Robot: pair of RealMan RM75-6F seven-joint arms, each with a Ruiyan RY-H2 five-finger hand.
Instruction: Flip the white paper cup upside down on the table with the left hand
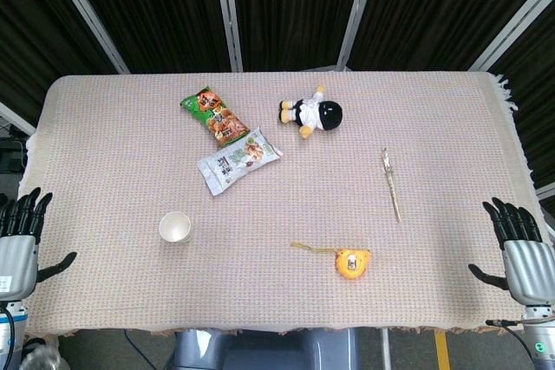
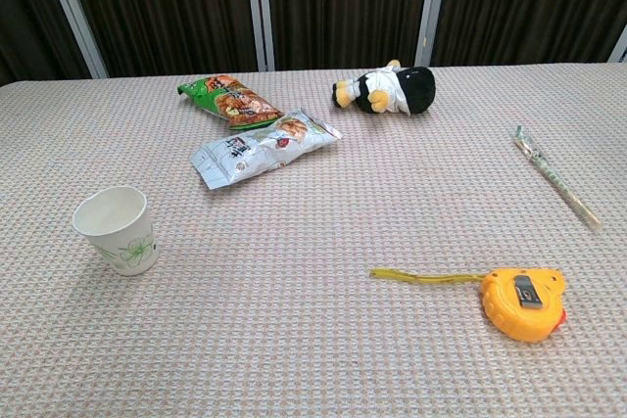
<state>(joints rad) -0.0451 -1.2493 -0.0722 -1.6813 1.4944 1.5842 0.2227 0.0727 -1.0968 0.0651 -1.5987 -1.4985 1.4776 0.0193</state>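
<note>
The white paper cup (image 1: 176,228) stands upright on the tablecloth near the front left, mouth up; in the chest view the cup (image 2: 118,230) shows a green leaf print on its side. My left hand (image 1: 21,240) hangs at the table's left edge, fingers spread and holding nothing, well to the left of the cup. At the table's right edge my right hand (image 1: 520,251) is likewise spread and empty. Neither hand shows in the chest view.
A green snack bag (image 1: 215,116) and a white snack bag (image 1: 238,159) lie behind the cup. A plush toy (image 1: 312,113) lies at the back centre. A yellow tape measure (image 1: 352,262) sits front centre, and wrapped chopsticks (image 1: 391,184) lie to the right.
</note>
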